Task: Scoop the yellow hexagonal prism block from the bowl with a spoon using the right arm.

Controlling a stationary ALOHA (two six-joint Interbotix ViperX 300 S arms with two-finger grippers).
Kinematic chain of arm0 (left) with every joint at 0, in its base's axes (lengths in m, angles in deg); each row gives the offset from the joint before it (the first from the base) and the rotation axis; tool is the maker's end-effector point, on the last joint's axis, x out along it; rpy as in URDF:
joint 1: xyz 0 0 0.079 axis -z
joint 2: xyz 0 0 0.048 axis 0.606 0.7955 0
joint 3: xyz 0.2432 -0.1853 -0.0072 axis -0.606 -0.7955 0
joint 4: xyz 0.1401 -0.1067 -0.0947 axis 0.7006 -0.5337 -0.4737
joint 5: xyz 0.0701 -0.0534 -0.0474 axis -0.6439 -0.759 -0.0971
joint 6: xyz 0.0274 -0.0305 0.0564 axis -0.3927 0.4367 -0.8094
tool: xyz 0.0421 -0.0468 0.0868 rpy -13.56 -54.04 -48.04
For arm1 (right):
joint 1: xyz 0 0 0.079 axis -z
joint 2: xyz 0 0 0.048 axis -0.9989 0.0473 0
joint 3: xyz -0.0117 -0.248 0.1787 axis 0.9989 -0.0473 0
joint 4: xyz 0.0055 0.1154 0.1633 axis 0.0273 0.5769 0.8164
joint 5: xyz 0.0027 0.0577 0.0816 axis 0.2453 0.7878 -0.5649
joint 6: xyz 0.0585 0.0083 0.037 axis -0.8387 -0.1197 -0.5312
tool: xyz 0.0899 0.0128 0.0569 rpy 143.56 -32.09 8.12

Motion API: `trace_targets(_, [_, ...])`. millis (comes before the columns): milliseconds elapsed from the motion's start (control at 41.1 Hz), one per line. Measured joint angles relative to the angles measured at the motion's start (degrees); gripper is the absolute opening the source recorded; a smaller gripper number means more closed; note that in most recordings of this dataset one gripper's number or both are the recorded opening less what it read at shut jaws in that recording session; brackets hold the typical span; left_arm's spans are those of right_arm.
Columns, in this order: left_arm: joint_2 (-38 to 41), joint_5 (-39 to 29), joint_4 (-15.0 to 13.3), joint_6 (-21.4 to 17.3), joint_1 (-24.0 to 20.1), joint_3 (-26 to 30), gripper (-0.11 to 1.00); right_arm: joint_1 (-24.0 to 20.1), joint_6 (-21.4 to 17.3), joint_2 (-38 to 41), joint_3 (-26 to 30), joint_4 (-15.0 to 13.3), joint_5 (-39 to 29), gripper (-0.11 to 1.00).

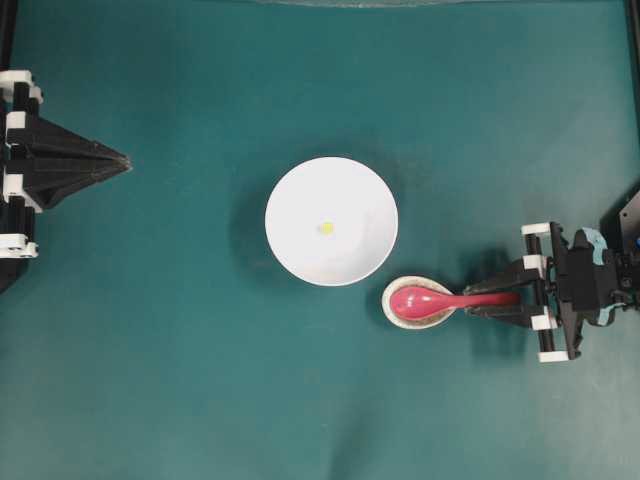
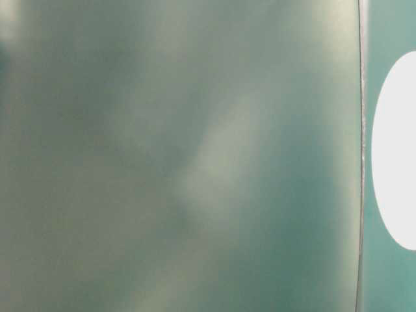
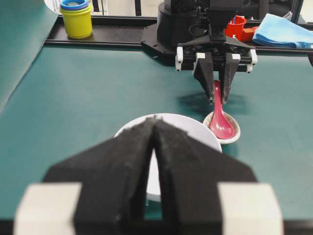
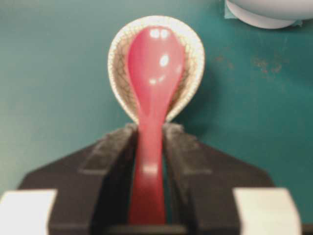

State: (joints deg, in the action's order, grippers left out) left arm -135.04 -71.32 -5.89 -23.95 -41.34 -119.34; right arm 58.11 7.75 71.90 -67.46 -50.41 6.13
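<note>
The white bowl stands mid-table with the tiny yellow block at its centre. To its lower right, the red-pink spoon lies with its scoop in a small speckled spoon rest, handle pointing right. My right gripper is low over the handle. In the right wrist view both fingers press the handle's sides, so the right gripper is shut on the spoon, which still rests in the dish. My left gripper stays at the far left, shut and empty, pointing at the bowl.
Beyond the table's far edge in the left wrist view sit stacked yellow and blue cups, red items and a blue cloth. The table-level view is mostly blurred; only a slice of the bowl shows.
</note>
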Motion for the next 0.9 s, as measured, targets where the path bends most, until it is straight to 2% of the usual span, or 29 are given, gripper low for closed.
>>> trace_targets(438, [0.00,0.09,0.09,0.00,0.00,0.00,0.05,0.00,0.09,-0.44,0.18,0.44,0.35,0.25])
trace_targets(632, [0.00,0.00,0.09,0.00,0.00,0.00,0.05,1.85,0.88,-5.45,0.18,0.97,0.00,0.25])
trace_targets(899, [0.00,0.00,0.00,0.09,0.00,0.00,0.05,6.68,7.21,-15.91,1.23,1.05,-6.24,0.25])
